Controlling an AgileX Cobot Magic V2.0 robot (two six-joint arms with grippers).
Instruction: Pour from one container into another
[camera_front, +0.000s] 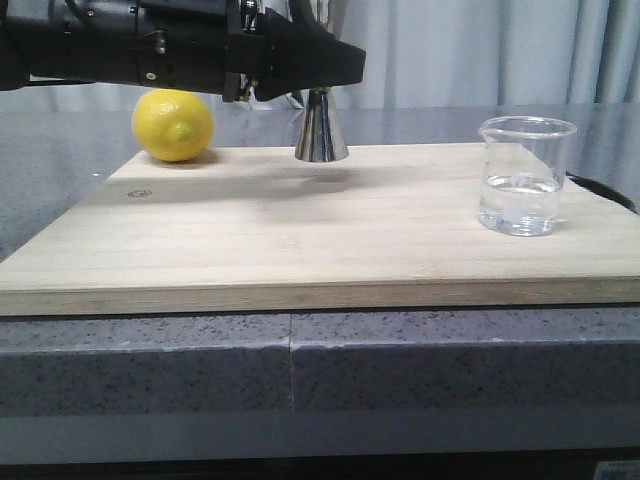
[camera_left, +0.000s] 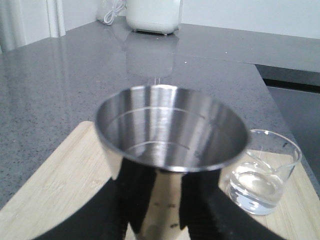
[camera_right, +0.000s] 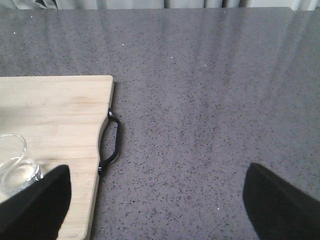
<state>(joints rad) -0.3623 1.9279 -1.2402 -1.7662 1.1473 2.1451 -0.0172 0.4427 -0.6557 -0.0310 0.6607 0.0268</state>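
The steel jigger (camera_front: 321, 130) is upright at the back middle of the wooden board (camera_front: 300, 240), its waist hidden behind my left gripper (camera_front: 300, 72). In the left wrist view the black fingers (camera_left: 137, 195) press on both sides of the jigger (camera_left: 172, 127), whose open upper cup looks empty. A faint shadow lies on the board below its base; I cannot tell whether it touches the board. The glass beaker (camera_front: 524, 175) stands at the right of the board with clear liquid in its bottom. My right gripper (camera_right: 155, 200) is open over the countertop, beside the board's right edge and the beaker (camera_right: 15, 167).
A yellow lemon (camera_front: 172, 124) lies at the back left of the board. A black handle (camera_right: 111, 142) is fixed to the board's right edge. Grey stone countertop (camera_right: 210, 100) surrounds the board. A white appliance (camera_left: 152, 15) stands far back.
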